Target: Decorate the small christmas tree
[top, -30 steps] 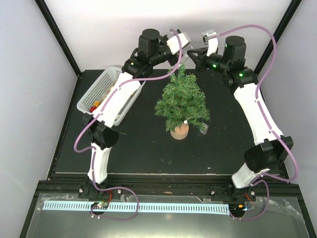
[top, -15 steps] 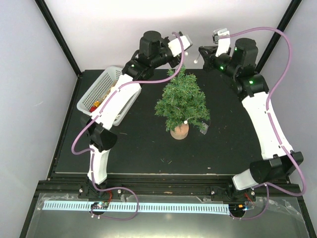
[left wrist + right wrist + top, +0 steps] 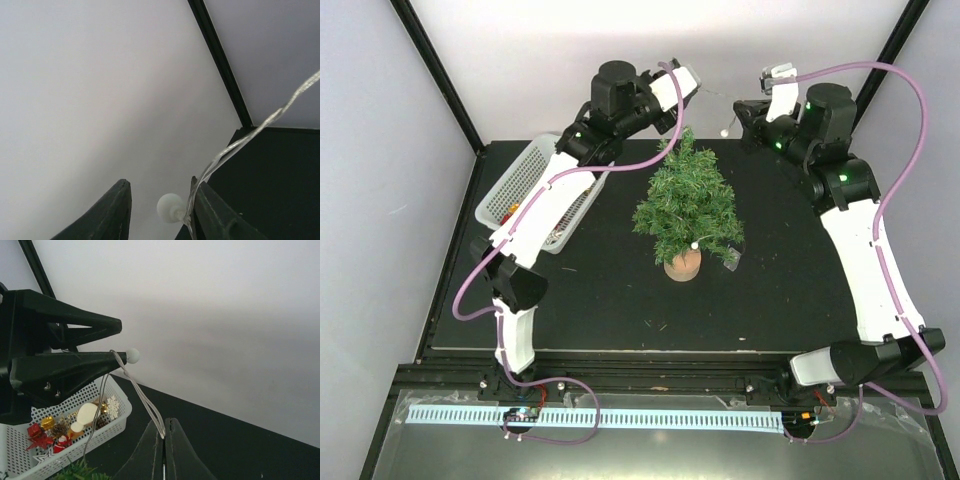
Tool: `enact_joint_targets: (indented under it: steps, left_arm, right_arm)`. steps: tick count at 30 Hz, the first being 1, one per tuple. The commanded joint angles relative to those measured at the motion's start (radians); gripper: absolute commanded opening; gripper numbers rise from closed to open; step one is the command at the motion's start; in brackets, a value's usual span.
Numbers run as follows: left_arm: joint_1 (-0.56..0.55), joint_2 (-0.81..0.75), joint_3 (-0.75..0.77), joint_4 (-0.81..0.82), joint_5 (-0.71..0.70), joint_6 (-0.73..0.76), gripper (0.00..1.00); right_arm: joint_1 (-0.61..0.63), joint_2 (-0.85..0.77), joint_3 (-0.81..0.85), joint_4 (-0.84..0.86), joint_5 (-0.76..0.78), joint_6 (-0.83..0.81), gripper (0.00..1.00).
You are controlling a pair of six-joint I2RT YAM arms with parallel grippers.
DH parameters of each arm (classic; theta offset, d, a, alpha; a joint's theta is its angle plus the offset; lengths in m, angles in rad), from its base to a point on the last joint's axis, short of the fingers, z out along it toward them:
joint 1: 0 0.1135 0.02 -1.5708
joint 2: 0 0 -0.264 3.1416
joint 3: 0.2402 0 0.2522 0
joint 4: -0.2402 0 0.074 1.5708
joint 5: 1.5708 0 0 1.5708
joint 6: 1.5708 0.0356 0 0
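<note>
The small christmas tree [image 3: 686, 205] stands mid-table on its round tan base [image 3: 682, 265]. A thin clear light-string wire [image 3: 145, 400] runs between my two grippers, both raised above and behind the treetop. My right gripper [image 3: 165, 421] is shut on the wire; it shows in the top view [image 3: 742, 108] right of the treetop. My left gripper [image 3: 160, 184] is open. The wire [image 3: 250, 135] drapes over its right finger, with a white bulb [image 3: 170, 207] between the fingers. It shows in the top view [image 3: 690, 84] upper left of the treetop. Another small bulb [image 3: 724, 131] hangs between the grippers.
A white basket [image 3: 520, 175] at the back left holds several small ornaments, seen in the right wrist view [image 3: 120, 412]. A small clear piece [image 3: 732, 258] lies on the black table right of the tree's base. White walls and black frame posts enclose the table.
Both grippers have risen and drawn apart, the left up and leftward, the right rightward. The wire now stretches between them above the treetop.
</note>
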Motion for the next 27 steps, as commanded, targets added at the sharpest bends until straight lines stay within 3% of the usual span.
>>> enact_joint_targets:
  steps: [1,5,9,12,18,20,27]
  left_arm:
    - [0.007,-0.056,-0.020,0.016,-0.032,0.003,0.40]
    - [-0.001,-0.055,-0.020,-0.010,0.027,0.018,0.49]
    - [-0.003,-0.056,-0.022,-0.099,0.218,0.069,0.65]
    - [-0.006,-0.050,-0.022,-0.106,0.241,0.072,0.75]
    - [0.019,-0.058,-0.046,-0.130,0.387,0.096,0.78]
    - [0.020,-0.062,-0.059,-0.100,0.363,0.082,0.77]
    - [0.044,-0.070,-0.068,0.009,0.052,-0.024,0.78]
  right_arm:
    - [-0.002,-0.066,-0.012,-0.026,0.054,0.003,0.01]
    - [-0.003,-0.073,-0.019,-0.040,0.086,0.012,0.01]
    - [-0.003,-0.056,-0.013,-0.040,0.093,0.038,0.01]
    - [-0.003,-0.046,-0.013,-0.034,0.097,0.053,0.01]
    - [-0.003,-0.015,-0.015,-0.012,0.097,0.081,0.01]
    - [-0.002,-0.014,-0.022,0.001,0.102,0.089,0.01]
    - [-0.003,-0.061,-0.057,-0.013,0.147,0.113,0.01]
